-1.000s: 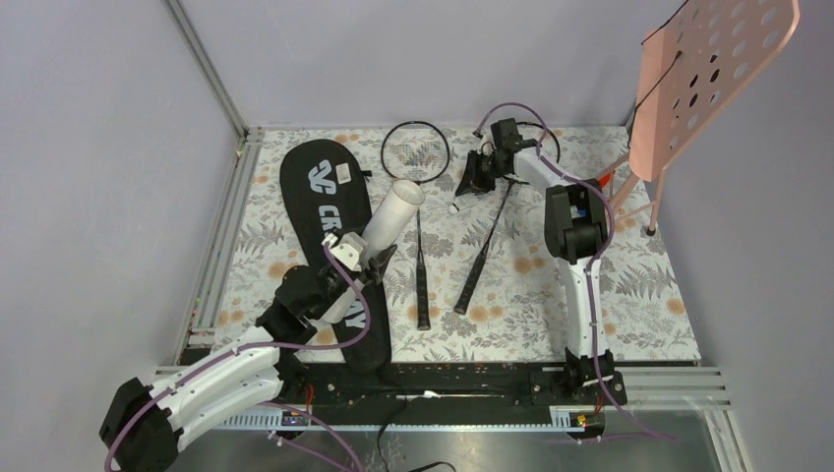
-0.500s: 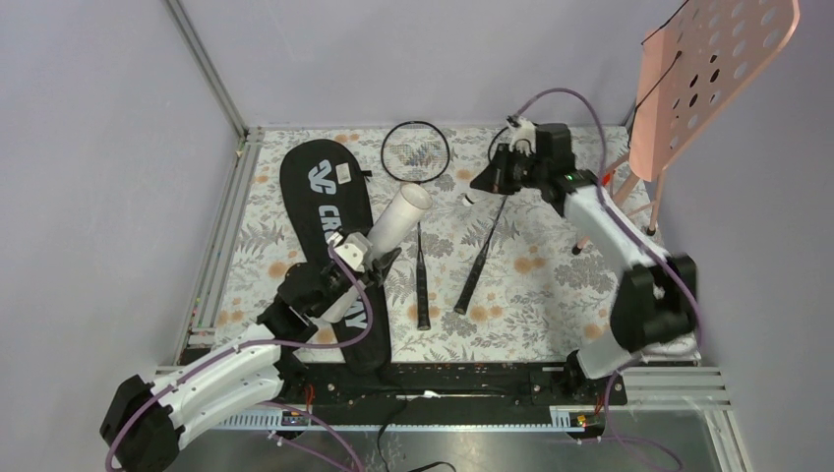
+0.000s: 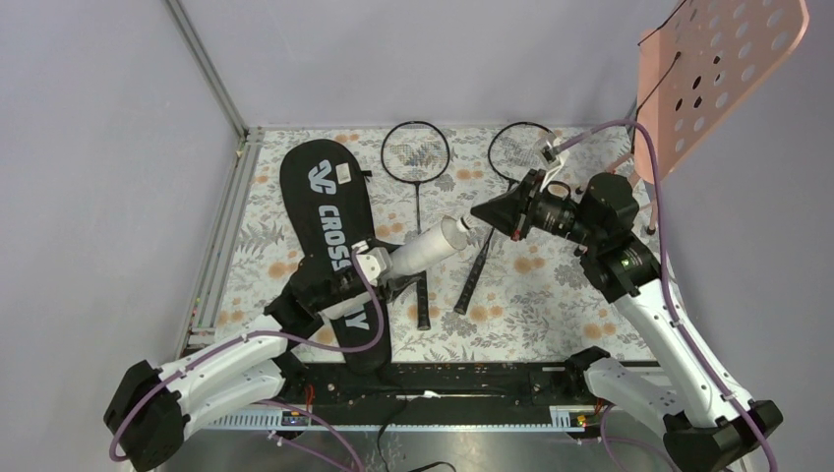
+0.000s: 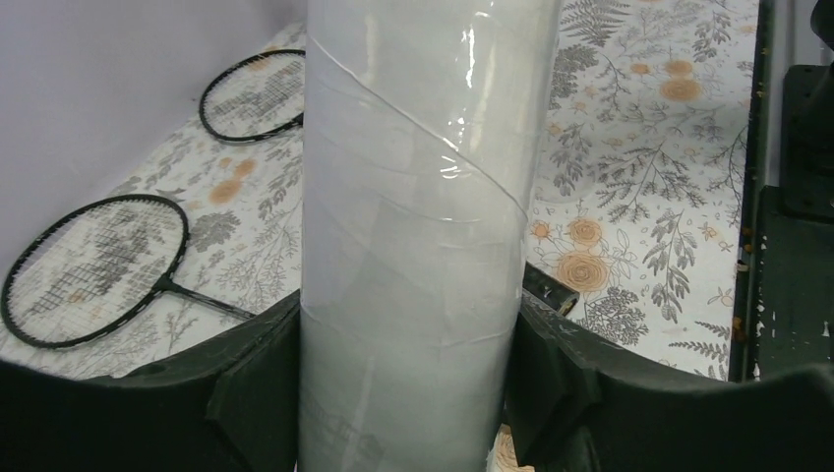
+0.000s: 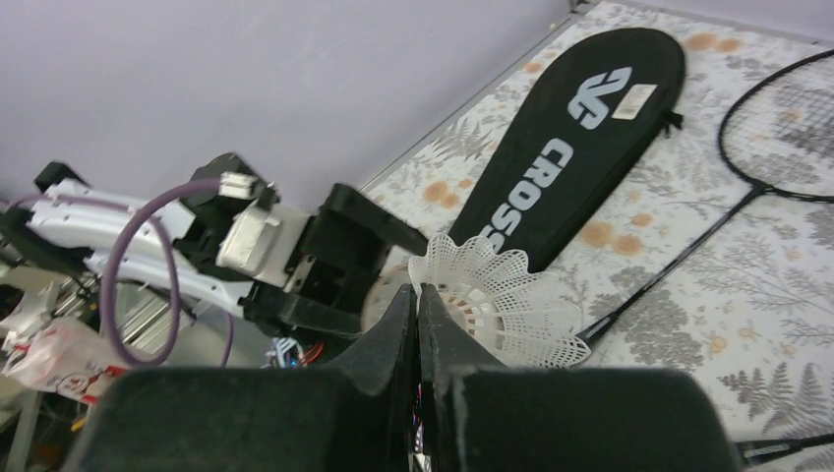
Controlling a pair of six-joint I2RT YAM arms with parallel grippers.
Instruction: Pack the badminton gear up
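Note:
My left gripper (image 3: 382, 267) is part open around the long white tube (image 3: 423, 250) and holds it tilted, its open mouth pointing right; in the left wrist view the tube (image 4: 423, 226) fills the gap between the fingers (image 4: 246, 383). My right gripper (image 3: 480, 212) is shut on the rim of a white shuttlecock (image 5: 506, 305) and holds it just in front of the tube's mouth. Two black rackets (image 3: 417, 157) (image 3: 516, 147) lie on the floral table. The black CROSSWAY bag (image 3: 329, 221) lies at the left, partly under my left arm.
The pink perforated board (image 3: 718, 69) on its stand is at the far right corner. The left racket lies partly under the tube. A metal rail (image 3: 221, 236) runs along the table's left edge. Grey walls close in the back and left.
My right arm has risen from the table, carrying the shuttlecock to the tube's mouth. My left gripper has tipped the tube lower and to the right.

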